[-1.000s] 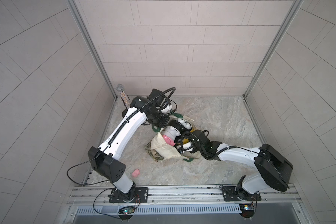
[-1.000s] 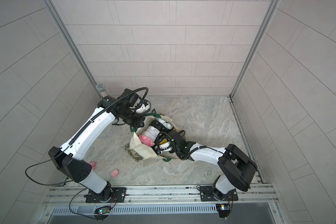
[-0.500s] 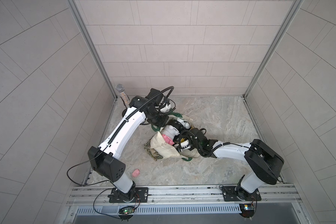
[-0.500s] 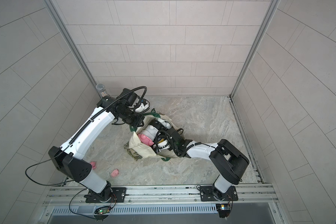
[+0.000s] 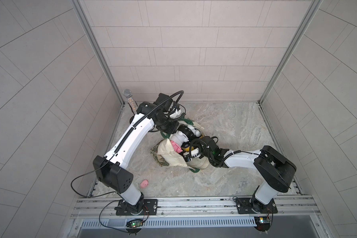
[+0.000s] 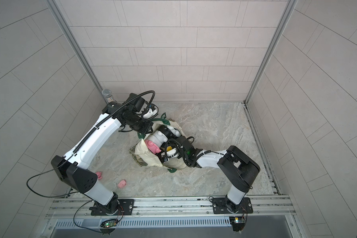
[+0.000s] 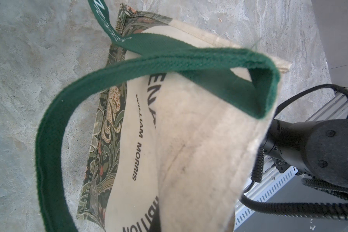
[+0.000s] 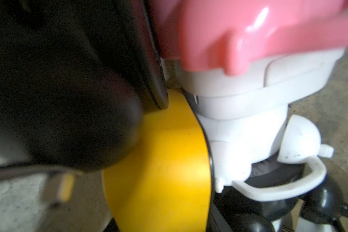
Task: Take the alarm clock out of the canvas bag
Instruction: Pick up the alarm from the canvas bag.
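Note:
The cream canvas bag (image 5: 171, 159) (image 6: 147, 157) lies on the floor with its mouth lifted. My left gripper (image 5: 172, 129) (image 6: 147, 128) is shut on its upper rim, and the green strap (image 7: 149, 60) loops below. Inside the mouth sit a white twin-bell alarm clock (image 8: 239, 140) (image 5: 178, 139), a black one (image 8: 319, 200) (image 5: 184, 130), a pink thing (image 5: 176, 147) and a yellow round thing (image 8: 159, 170). My right gripper (image 5: 189, 153) (image 6: 167, 153) reaches into the mouth right at the yellow thing. Its jaws are hidden.
A microphone (image 5: 129, 99) leans in the back left corner. Small pink pieces (image 5: 144, 183) (image 6: 99, 175) lie on the stone floor near the left arm's base. Walls close the floor in on three sides, and a metal rail (image 5: 194, 203) runs along the front.
My right arm has pushed its gripper further into the bag's mouth, its elbow swinging left. The left arm holds the bag's rim as before.

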Available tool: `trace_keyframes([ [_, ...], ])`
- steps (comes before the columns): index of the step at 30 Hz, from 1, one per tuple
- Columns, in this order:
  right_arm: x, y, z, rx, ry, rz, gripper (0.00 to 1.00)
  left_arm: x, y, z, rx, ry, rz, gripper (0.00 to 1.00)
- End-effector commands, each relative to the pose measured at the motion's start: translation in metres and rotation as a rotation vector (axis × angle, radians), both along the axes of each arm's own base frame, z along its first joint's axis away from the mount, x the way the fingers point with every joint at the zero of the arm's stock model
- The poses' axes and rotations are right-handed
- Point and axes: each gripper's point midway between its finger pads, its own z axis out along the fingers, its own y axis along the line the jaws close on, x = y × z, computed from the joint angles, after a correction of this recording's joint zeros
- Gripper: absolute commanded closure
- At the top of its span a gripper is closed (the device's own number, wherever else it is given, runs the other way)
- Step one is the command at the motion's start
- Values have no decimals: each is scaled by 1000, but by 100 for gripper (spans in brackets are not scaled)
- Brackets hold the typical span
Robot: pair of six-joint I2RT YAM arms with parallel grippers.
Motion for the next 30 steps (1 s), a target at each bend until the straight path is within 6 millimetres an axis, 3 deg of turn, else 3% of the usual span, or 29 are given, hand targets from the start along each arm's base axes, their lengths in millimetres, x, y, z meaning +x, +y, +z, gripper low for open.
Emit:
trace_keyframes([
  [1,5,0,22,100,-12,-33,65,-1,-13,25,-110,-44,-25,100],
  [9,-2,-2,28,103,3,-18,70,0,-12,23,-111,-38,-18,100],
  [14,-11,-6,17,52,53,3,67,1,-12,24,-119,-35,-15,100],
  [21,-12,-6,13,50,82,-11,54,1,-14,25,-127,-25,-17,100],
  [30,7,-4,3,33,55,-72,43,0,-17,25,-140,-14,-21,100],
])
